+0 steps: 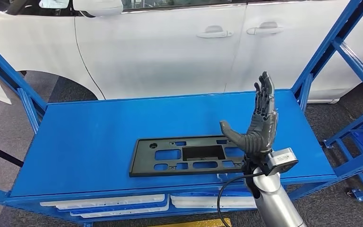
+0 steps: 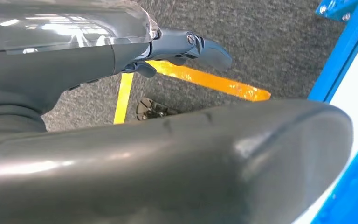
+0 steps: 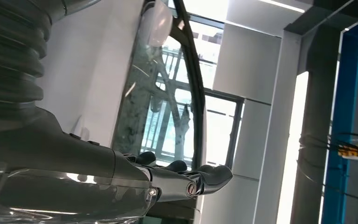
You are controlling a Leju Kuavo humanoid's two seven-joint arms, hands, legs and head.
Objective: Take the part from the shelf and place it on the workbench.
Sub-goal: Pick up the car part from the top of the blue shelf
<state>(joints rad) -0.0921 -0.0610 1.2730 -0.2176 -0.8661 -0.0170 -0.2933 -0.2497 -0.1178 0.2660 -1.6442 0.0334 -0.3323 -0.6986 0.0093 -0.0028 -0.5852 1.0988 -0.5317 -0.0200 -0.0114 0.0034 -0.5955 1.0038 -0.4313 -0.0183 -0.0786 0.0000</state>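
Part: the black plastic plate (image 1: 184, 155) is lying flat on the blue bench (image 1: 90, 137), near its front edge, about midway along it.
Right hand: the right hand (image 1: 259, 124) is standing upright just beside the plate's right end, fingers straight and close together, thumb sticking out, holding nothing.
Left hand: the left hand (image 2: 186, 46) is hanging over grey carpet (image 2: 270, 42) with yellow tape (image 2: 214, 81); cannot tell its finger spread.
Behind the bench: a white car (image 1: 170, 42) is standing.

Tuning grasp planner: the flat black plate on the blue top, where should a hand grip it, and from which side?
Probably the near long edge of the black plate, approached from the robot's side. It lies flat, so only edges and cutouts offer purchase, and that edge sits close to the front of the blue surface, just left of the raised right hand.
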